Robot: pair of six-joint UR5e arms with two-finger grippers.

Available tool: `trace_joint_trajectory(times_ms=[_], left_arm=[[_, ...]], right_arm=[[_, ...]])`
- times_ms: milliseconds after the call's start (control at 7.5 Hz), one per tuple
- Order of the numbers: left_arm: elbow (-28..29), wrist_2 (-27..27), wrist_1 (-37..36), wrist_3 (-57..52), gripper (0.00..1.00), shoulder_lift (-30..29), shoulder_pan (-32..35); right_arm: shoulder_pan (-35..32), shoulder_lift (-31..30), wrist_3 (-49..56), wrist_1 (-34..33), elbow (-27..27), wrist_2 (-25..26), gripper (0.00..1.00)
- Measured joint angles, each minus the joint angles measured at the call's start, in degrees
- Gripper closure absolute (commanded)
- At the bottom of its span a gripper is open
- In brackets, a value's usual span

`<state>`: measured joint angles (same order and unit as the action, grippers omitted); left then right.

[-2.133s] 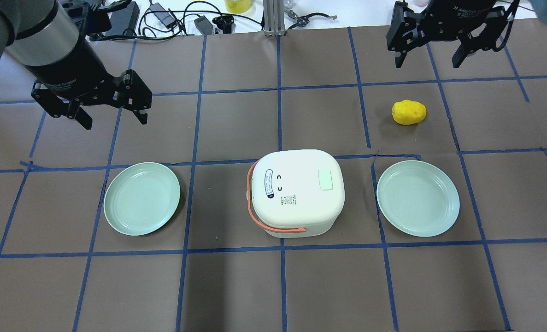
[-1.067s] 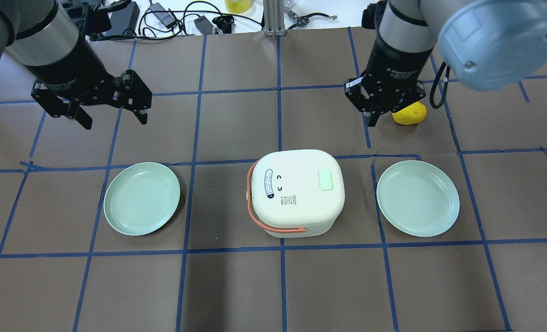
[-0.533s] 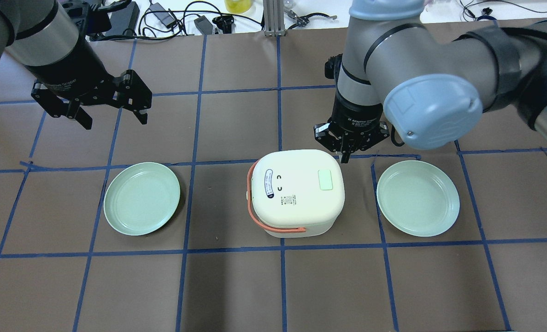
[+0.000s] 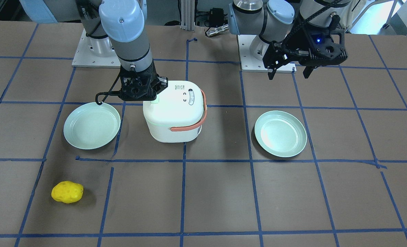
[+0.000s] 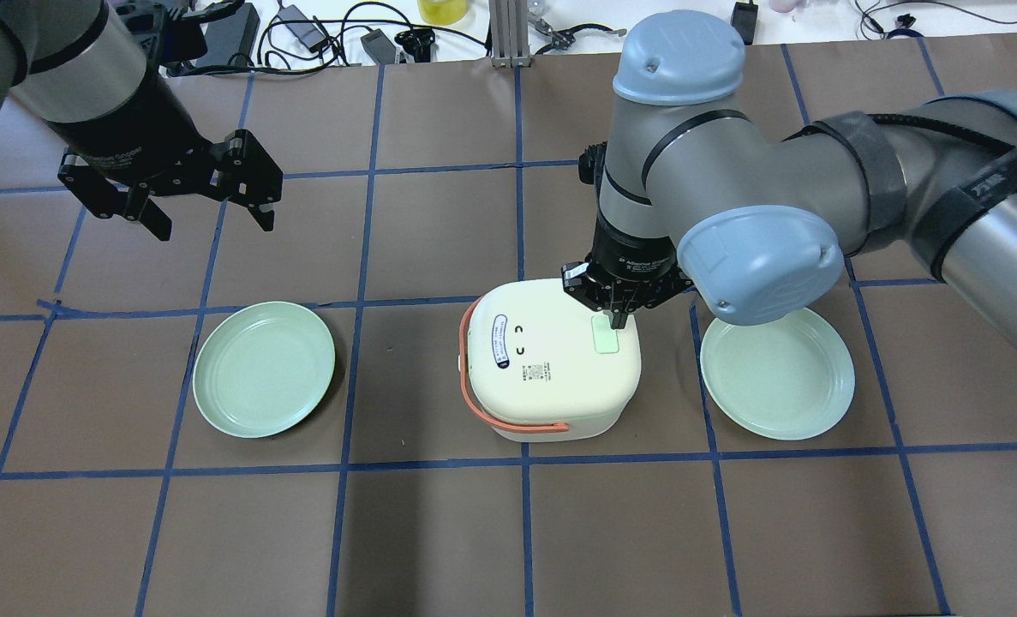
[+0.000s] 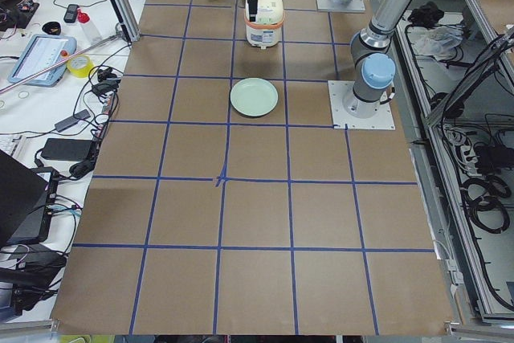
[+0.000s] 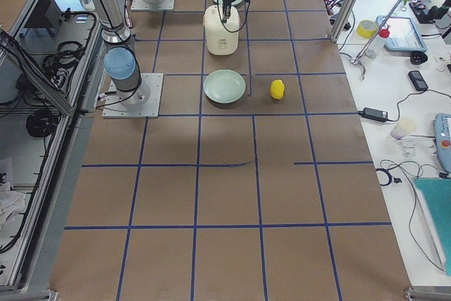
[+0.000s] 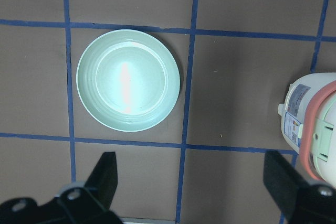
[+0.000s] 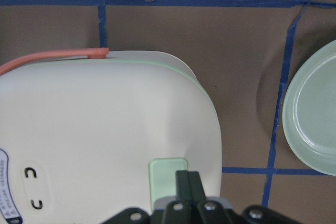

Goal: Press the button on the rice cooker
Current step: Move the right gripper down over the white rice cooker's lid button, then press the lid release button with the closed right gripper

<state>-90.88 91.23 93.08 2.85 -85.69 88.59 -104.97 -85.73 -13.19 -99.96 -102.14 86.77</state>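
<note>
A wide table (image 5: 439,548) covered in flat brown paper fills the overhead view, ruled into large squares by strips of blue tape (image 5: 525,531). At 12 o'clock the paper ends at a white bench top (image 5: 816,21) strewn with black cables and power bricks (image 5: 302,30), and a grooved aluminium post (image 5: 505,34) stands at that edge. In the exterior left view, a white side bench (image 6: 32,110) runs along 9 o'clock, bearing a blue-cased tablet (image 6: 40,55) and a yellow tape roll (image 6: 79,67). At 3 o'clock, coiled black cable bundles (image 6: 482,190) lie on a grey floor (image 6: 490,279). The light is even, and the shadows on the paper are soft.
</note>
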Motion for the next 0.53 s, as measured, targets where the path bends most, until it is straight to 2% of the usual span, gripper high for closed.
trace_joint_trajectory(times_ms=[400,533], left_arm=[[0.0,0.0,0.0,-0.03,0.0,0.0,0.0],[0.0,0.0,0.0,-0.04,0.0,0.0,0.0]], right_arm=[[-0.62,0.1,-0.08,-0.3,-0.98,-0.1,0.97],[-0.65,0.12,-0.08,-0.31,-1.01,-0.09,0.63]])
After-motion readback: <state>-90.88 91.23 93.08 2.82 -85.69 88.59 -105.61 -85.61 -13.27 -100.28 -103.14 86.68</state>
